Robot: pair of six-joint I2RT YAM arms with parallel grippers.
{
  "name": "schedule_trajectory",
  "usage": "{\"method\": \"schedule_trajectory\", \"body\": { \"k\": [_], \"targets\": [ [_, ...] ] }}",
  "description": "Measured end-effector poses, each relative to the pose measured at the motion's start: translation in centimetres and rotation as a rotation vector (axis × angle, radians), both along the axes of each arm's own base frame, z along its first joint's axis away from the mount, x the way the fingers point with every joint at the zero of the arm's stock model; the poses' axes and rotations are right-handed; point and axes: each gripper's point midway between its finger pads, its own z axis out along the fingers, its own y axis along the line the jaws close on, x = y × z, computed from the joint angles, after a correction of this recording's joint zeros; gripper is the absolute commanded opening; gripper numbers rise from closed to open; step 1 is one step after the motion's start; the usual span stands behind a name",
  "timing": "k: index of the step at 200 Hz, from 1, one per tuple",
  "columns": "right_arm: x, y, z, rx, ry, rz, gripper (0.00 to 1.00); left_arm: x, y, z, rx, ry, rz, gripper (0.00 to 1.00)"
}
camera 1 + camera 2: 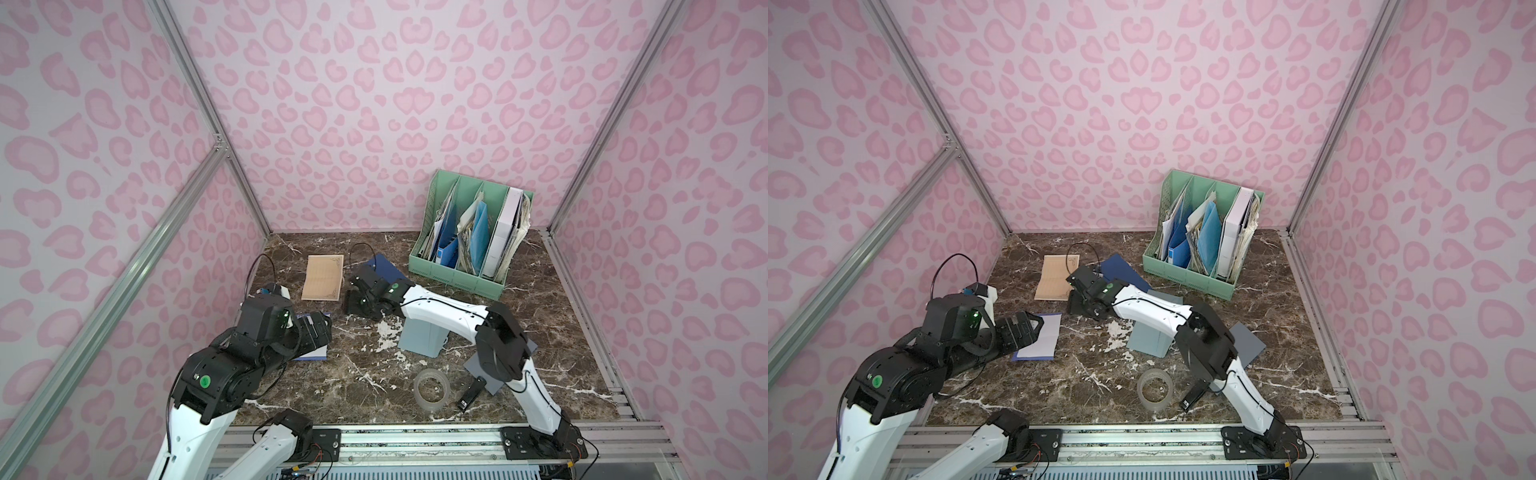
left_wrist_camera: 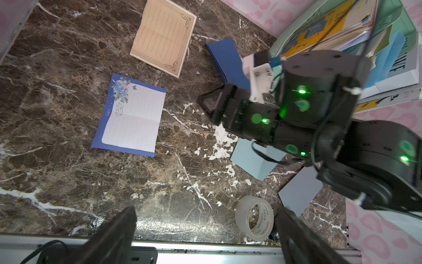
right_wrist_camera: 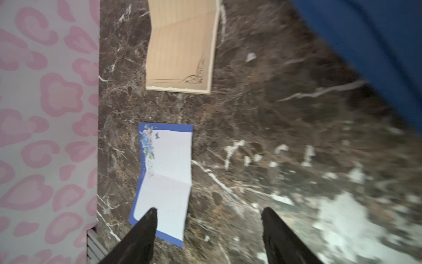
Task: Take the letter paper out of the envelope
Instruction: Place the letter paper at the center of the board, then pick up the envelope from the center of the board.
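Observation:
Two unfolded letter papers lie flat on the marble: a tan one point(image 1: 323, 276) and a white one with a blue border point(image 2: 134, 118). A dark blue envelope point(image 1: 384, 266) lies behind my right gripper point(image 1: 353, 299), which hovers low between that envelope and the tan paper. In its wrist view the right gripper point(image 3: 209, 212) is open and empty, with the bordered paper point(image 3: 169, 173) under one fingertip. My left gripper point(image 1: 1034, 326) hangs over the bordered paper point(image 1: 1042, 338). In its own wrist view the left gripper point(image 2: 205, 228) stands wide open, holding nothing.
A light blue envelope point(image 1: 422, 336) and a grey one point(image 1: 1248, 340) lie under the right arm. A clear tape roll point(image 1: 432, 390) and a small black object point(image 1: 471, 395) sit near the front edge. A green file rack point(image 1: 457, 266) full of folders stands at the back right.

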Motion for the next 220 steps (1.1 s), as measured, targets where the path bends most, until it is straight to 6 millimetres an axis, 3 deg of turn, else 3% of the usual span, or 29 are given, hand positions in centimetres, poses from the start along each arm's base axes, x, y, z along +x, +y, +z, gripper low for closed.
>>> {"method": "schedule_trajectory", "body": {
  "k": [35, 52, 79, 94, 117, 145, 160, 180, 195, 220],
  "targets": [
    [2.2, -9.7, 2.1, 0.021, -0.128, -0.087, 0.7, 0.7, -0.9, -2.1, -0.01, 0.031, -0.026, 0.95],
    [2.3, -14.0, 3.0, 0.017, -0.172, -0.128, 0.7, 1.4, -1.5, -3.4, -0.01, 0.049, -0.033, 0.94],
    [2.9, -20.4, 5.9, 0.033, -0.25, -0.224, 0.67, 3.1, -3.4, -5.3, -0.027, 0.09, -0.08, 0.91],
    [3.5, -25.4, 6.8, 0.032, -0.275, -0.317, 0.67, 4.2, -5.2, -6.6, -0.032, 0.122, -0.132, 0.9],
    [2.8, -33.7, 6.0, -0.005, -0.249, -0.494, 0.67, 5.7, -8.6, -8.4, -0.031, 0.171, -0.236, 0.88],
    [-0.5, -41.8, 4.4, -0.015, -0.193, -0.69, 0.66, 6.9, -14.4, -10.3, -0.016, 0.207, -0.428, 0.8],
    [-2.9, -46.0, 2.0, -0.026, -0.116, -0.831, 0.66, 7.3, -17.8, -11.4, -0.005, 0.234, -0.525, 0.77],
    [-7.1, -47.8, -2.3, -0.01, 0.03, -0.927, 0.66, 7.7, -22.0, -12.7, 0.021, 0.256, -0.644, 0.74],
    [-9.7, -47.4, -4.6, 0.038, 0.097, -0.949, 0.66, 7.7, -25.0, -13.4, 0.035, 0.267, -0.727, 0.71],
    [-12.3, -46.7, -7.6, 0.113, 0.181, -0.99, 0.65, 7.7, -29.6, -14.6, 0.034, 0.28, -0.85, 0.7]
  ]
}}
